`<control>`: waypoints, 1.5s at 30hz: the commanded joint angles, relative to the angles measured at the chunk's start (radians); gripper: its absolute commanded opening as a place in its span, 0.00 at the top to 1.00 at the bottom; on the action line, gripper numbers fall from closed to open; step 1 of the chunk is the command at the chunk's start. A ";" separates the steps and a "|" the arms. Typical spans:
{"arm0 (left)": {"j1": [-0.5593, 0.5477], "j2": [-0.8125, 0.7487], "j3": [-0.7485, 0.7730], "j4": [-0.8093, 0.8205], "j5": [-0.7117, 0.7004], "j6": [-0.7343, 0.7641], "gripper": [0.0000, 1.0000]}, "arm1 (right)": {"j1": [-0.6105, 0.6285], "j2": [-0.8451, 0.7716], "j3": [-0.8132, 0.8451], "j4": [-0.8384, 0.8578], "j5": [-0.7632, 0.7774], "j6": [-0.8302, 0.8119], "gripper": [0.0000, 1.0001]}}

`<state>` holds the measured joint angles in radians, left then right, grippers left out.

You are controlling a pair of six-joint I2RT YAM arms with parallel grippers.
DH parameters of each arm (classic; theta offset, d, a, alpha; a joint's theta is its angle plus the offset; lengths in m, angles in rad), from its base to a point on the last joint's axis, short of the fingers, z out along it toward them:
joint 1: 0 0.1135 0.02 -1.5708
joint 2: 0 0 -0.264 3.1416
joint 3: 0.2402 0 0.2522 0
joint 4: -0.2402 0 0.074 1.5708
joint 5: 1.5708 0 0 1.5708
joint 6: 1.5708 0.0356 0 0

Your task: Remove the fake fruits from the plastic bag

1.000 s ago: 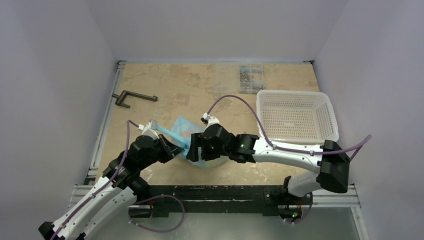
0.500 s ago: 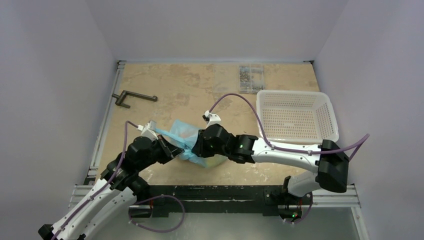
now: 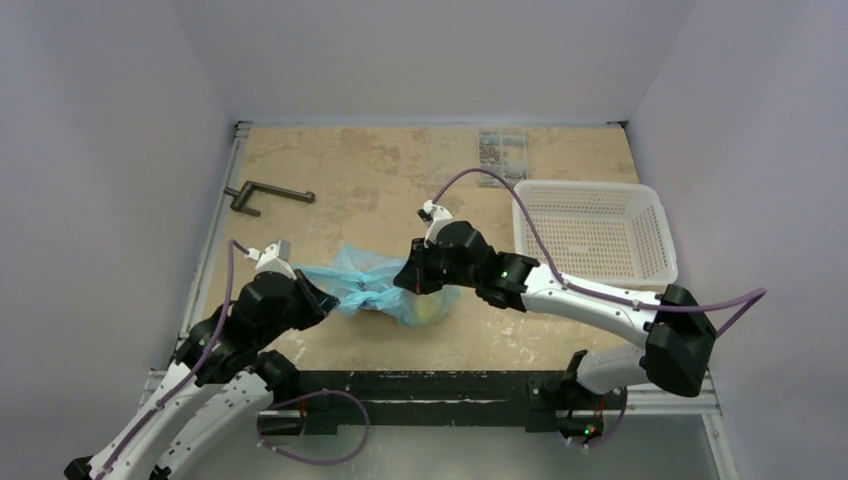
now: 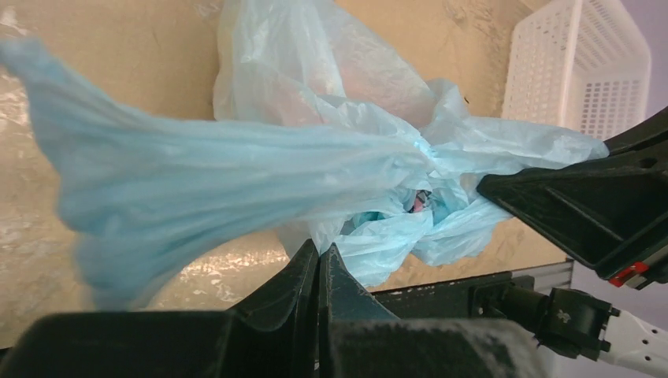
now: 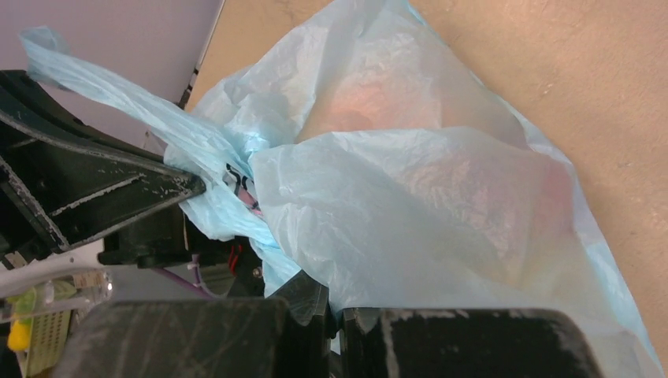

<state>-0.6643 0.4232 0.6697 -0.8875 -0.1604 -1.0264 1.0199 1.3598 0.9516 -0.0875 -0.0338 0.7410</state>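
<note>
Both jaws pinch the bag now: your right gripper just snapped shut on it, left gripper grips its other end, arms moved apart. Bag stretched between them; fruits still inside, nothing out yet.

The thin, crinkly plastic bag is a translucent light blue. It looks almost white where the film lies single and deeper blue where it bunches just ahead of the matte black left gripper. Just ahead of the equally black right gripper, a round, peach-orange fake fruit shows through the film, with a redder tint further along. Small red and dark printed marks sit in the folds between the two grippers. Off to the right gripper's side, the white plastic mesh basket is patterned with fine, regular holes. The tabletop beneath both grippers is tan, mottled with paler blotches.
</note>
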 commanded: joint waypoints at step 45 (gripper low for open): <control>-0.375 0.567 0.347 -0.189 -0.465 0.384 1.00 | -0.122 -0.059 0.008 0.067 -0.303 -0.190 1.00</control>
<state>-1.0412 1.0664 1.0100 -1.0348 -0.5064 -0.5056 0.9371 1.3582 0.9482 -0.0460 -0.2741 0.5991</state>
